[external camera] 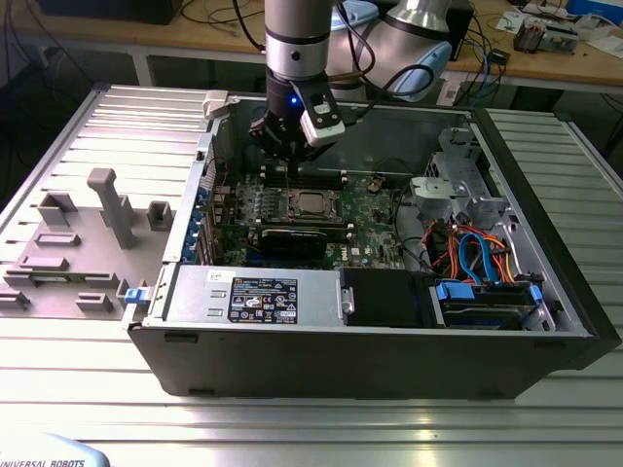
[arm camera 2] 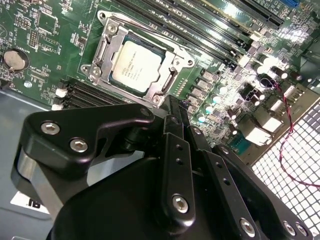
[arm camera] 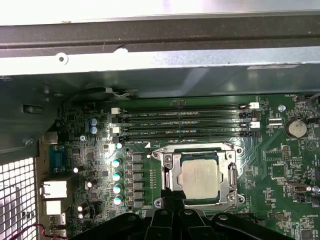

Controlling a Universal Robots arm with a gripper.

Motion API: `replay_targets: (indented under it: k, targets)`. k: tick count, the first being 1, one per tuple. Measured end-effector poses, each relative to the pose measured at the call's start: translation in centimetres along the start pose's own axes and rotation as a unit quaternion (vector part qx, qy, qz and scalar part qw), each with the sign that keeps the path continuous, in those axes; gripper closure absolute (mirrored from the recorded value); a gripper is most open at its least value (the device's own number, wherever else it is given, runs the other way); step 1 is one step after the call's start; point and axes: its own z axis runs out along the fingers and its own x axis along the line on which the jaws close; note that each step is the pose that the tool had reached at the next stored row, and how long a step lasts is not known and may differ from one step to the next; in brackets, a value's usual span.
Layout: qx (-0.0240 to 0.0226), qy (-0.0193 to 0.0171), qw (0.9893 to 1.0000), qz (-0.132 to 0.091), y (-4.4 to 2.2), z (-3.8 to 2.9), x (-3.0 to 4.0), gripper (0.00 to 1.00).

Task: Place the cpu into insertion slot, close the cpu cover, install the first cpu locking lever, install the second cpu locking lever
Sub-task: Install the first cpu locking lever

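Square silvery-grey cpu (arm camera 2: 136, 67) lies framed by thin silvery cpu cover (arm camera 2: 171, 75); my jaws hang clenched, empty, nearby. Open black computer case (external camera: 341, 360) rests on ribbed grey worktop (external camera: 97, 389).

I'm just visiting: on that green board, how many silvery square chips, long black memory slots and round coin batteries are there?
cpu: 1
memory slots: 8
coin battery: 1
Total: 10

Bright, sharp; glare across motherboard (arm camera 2: 46, 56)
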Motion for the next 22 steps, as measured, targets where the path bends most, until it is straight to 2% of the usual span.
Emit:
replay_targets:
  k: [10, 17, 19, 22]
  targets:
    - [-0.0003, 0.0, 1.0, -0.003, -0.01, 0.0, 0.15, 0.89]
    - [-0.0009, 0.0002, 0.9999, -0.011, -0.01, 0.0, 0.56, 0.89]
    - [-0.0013, 0.0004, 0.9997, -0.026, 0.04, 0.0, 0.63, 0.89]
    - [-0.0016, 0.0009, 0.9983, -0.059, 0.06, 0.01, 0.64, 0.89]
